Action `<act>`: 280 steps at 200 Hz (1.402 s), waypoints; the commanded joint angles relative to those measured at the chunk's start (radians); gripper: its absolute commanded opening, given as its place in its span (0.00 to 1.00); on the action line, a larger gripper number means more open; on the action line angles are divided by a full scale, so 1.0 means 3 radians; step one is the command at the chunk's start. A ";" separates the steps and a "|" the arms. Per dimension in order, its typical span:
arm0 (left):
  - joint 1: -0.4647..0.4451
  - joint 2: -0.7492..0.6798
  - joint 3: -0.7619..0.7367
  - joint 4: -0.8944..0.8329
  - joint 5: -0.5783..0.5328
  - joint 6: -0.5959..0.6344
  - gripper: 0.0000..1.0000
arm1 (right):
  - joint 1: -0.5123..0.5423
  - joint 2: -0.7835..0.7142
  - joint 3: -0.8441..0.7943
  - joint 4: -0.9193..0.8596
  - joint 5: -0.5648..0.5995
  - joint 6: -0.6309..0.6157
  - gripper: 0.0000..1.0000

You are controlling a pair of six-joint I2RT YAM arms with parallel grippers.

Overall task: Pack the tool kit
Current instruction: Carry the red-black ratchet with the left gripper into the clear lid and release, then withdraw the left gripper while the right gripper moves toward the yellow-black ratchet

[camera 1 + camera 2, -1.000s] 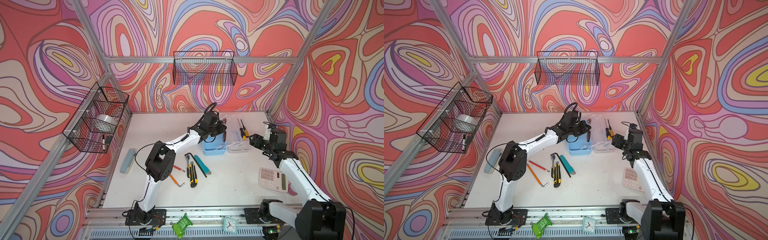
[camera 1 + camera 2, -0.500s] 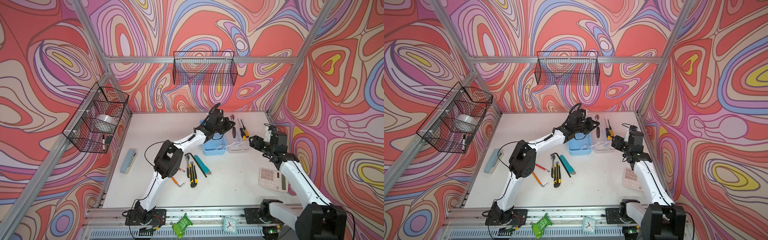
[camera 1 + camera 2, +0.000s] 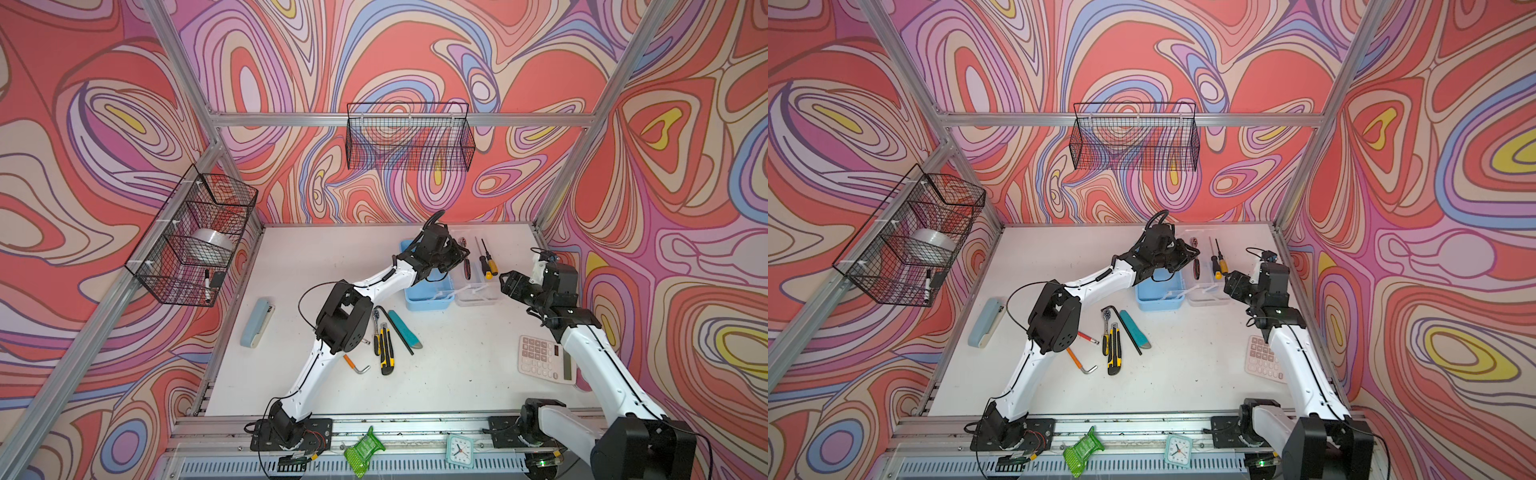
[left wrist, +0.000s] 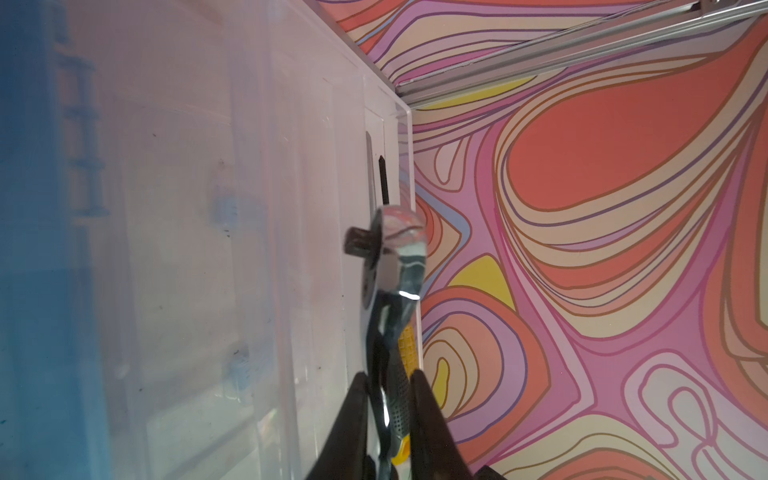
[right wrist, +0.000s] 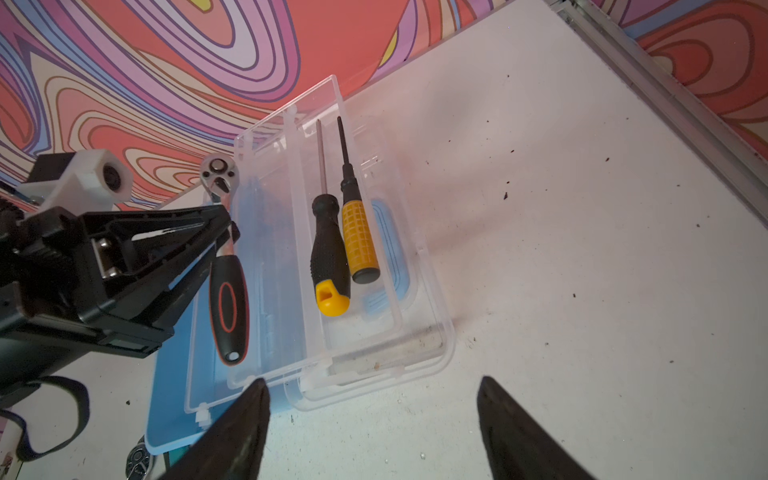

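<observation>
On the white counter [image 3: 457, 365] by the swirly back wall, the left end effector [image 4: 388, 374] has a finger on each side of the ratchet [image 5: 227, 299]. Whether it really pinches, I cannot tell. The ratchet is over the clear tray [image 5: 270, 232], its long axis parallel to the two screwdrivers [image 5: 332, 241]. The right end effector [image 5: 371, 381] is spread wide nearby.

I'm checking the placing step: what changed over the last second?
The left gripper moved from over the blue box across to the clear tray, bringing the ratchet to the compartment next to the screwdrivers. Its jaws flank the ratchet's neck; whether they have let go is unclear. Unchanged: the right gripper, open near the tray, and the knives, stapler and calculator.
</observation>
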 commanded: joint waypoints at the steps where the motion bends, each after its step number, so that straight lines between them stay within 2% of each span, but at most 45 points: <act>1: -0.0007 -0.0086 0.0098 -0.0086 -0.0081 0.0018 0.41 | -0.0023 -0.0044 -0.0052 -0.0006 -0.0014 0.0029 0.81; 22: -0.0007 -0.0130 0.0070 -0.0121 -0.0109 0.0046 0.52 | -0.0022 -0.0044 -0.0035 -0.0024 -0.0011 0.0016 0.81; 73: -0.0005 -0.0287 -0.0074 -0.0127 -0.0156 0.0086 0.56 | -0.0019 -0.0049 0.0017 -0.0078 -0.0036 -0.0048 0.81; 87: 0.0002 -0.0369 -0.0155 -0.0114 -0.0165 0.0109 0.57 | -0.0023 -0.0049 0.0034 -0.0068 -0.0115 -0.0066 0.81; 121: 0.0032 -0.0622 -0.0423 -0.0116 -0.0213 0.0261 0.69 | -0.0022 -0.0050 0.0055 -0.0025 -0.0367 -0.0103 0.80; 159: 0.0078 -0.0941 -0.0841 -0.0080 -0.0362 0.0399 0.79 | 0.0051 -0.0066 -0.0001 0.0134 -0.0648 0.0215 0.77; 208: 0.0165 -0.1290 -0.1302 -0.0113 -0.0522 0.0492 0.89 | 0.0585 -0.0116 -0.0046 0.0177 -0.0276 0.0616 0.73; 240: 0.0243 -0.1590 -0.1728 -0.0111 -0.0688 0.0507 0.98 | 0.1154 -0.0097 -0.0103 0.0332 0.0152 0.0938 0.71; 280: 0.0445 -0.2069 -0.2444 -0.0072 -0.0889 0.0474 1.00 | 0.1743 0.0201 -0.0061 0.0494 0.0478 0.1147 0.70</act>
